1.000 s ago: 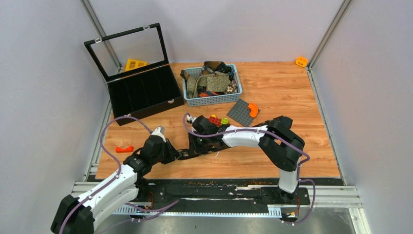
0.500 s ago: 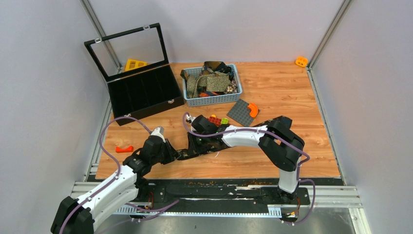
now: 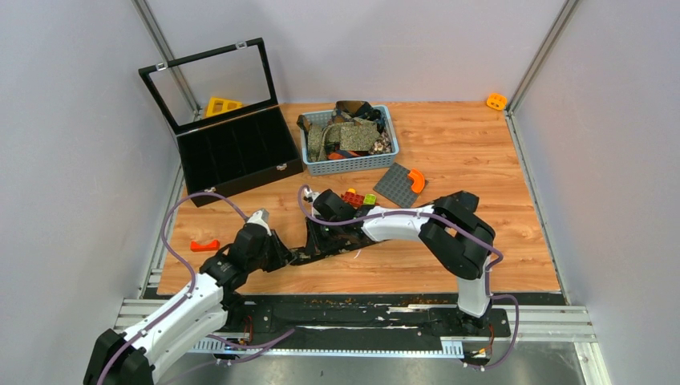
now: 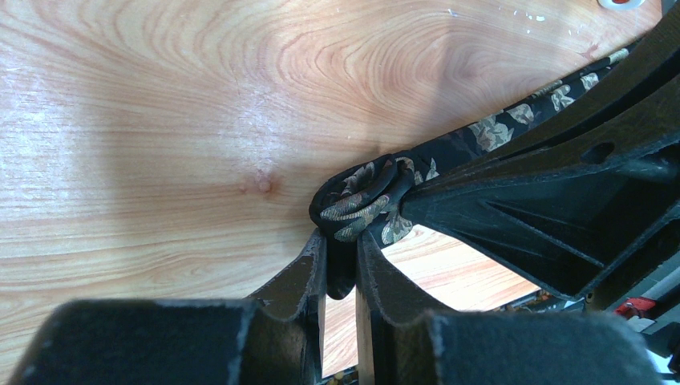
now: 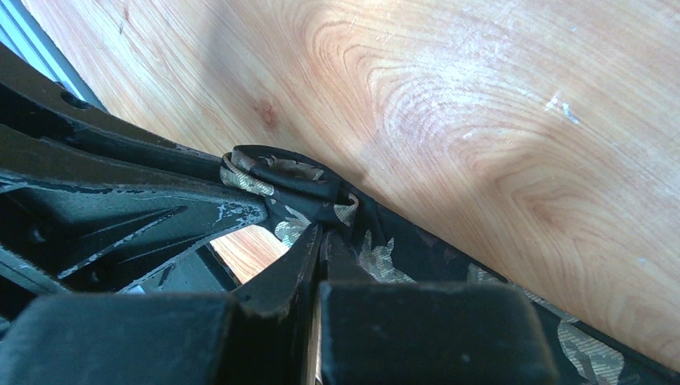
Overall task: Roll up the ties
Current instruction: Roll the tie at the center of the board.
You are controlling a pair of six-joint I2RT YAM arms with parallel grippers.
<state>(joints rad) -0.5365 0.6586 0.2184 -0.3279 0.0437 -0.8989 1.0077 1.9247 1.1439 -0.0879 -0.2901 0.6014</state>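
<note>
1. Black tie [image 3: 337,245] with a pale leaf print lies on the bench [image 3: 430,281], close to the near edge and a bit left of the middle. It runs roughly left to right.
2. One end of the tie is curled into a small, loose roll [image 4: 358,200], which sits on the wood between the two tools.
3. Left tool [image 4: 341,250]: fingers [image 4: 309,277] are nearly together and pinch the tie fabric just below the roll.
4. Right tool [image 5: 319,241]: jaws are pressed closed on the tie, right next to the roll. The flat length of the tie trails off under it.
5. The two tools meet tip to tip at the roll. Whether they touch each other is unclear.
6. Other ties [image 3: 346,132] are heaped in a blue-grey basket [image 3: 353,167] at the middle of the far edge.
7. Open black case [image 3: 240,152] sits at the far left corner.
8. Grey plate [image 3: 395,188] lies just in front of the basket, with red and green bricks [image 3: 358,198] beside it.
9. A small orange-red piece [image 3: 205,245] is near the left edge.
</note>
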